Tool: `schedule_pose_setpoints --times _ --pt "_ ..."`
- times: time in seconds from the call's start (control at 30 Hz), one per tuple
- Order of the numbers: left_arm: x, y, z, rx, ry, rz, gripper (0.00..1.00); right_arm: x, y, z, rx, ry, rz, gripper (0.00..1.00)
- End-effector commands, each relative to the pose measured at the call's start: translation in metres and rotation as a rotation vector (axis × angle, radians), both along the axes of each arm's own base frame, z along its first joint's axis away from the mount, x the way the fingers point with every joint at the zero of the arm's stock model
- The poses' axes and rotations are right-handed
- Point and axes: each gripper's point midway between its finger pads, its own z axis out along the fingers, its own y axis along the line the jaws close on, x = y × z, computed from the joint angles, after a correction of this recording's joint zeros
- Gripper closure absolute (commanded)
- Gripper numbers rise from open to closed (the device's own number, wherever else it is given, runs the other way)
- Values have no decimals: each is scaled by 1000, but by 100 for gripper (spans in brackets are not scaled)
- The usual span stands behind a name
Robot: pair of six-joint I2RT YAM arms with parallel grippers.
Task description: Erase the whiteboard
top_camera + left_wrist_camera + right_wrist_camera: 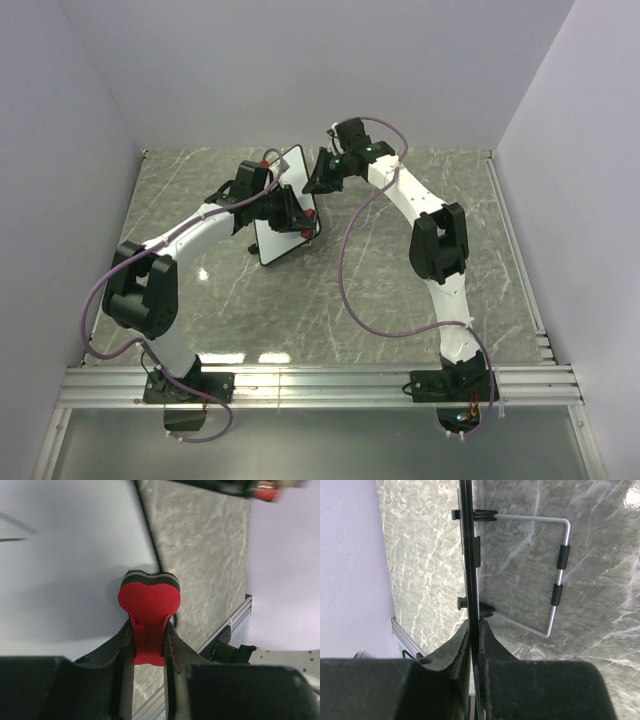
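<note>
The whiteboard [274,246] stands tilted at the table's far middle, white with a thin black rim. My left gripper [291,214] is shut on a red eraser block [149,600] with a dark felt face. It holds the eraser just off the board's white face [65,560] near its black rim. Faint dark strokes [11,531] show at the board's left. My right gripper [320,178] is shut on the board's edge, seen edge-on in the right wrist view [468,555], with a jaw on each side.
A wire stand [561,570] with black sleeves folds out from the board's back. Small red pieces [266,160] are parts of the grippers. Grey marble tabletop [420,170], metal rails [320,383] at the near edge, walls on three sides.
</note>
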Motion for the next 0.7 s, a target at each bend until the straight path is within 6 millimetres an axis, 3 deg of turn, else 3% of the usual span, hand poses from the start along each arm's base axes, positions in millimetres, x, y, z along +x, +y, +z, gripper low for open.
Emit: schedule_pose_setpoints --times 0.0,0.13,0.33,0.37,0.53,0.67 --pt "-8 26 -48 87 124 72 100 -11 0 20 1 -17 -6 100" --pt "18 71 -64 121 149 182 100 -15 0 19 2 -16 -1 100" --pt "49 108 -97 225 221 249 100 -21 -4 20 -4 -14 3 100" --pt "46 113 -104 263 246 240 100 -22 -3 21 -3 -16 7 100" --pt "62 105 -108 270 262 199 100 -26 -5 20 -7 -12 10 100" --pt "69 81 -80 205 223 109 100 -28 -5 15 -12 -2 11 100"
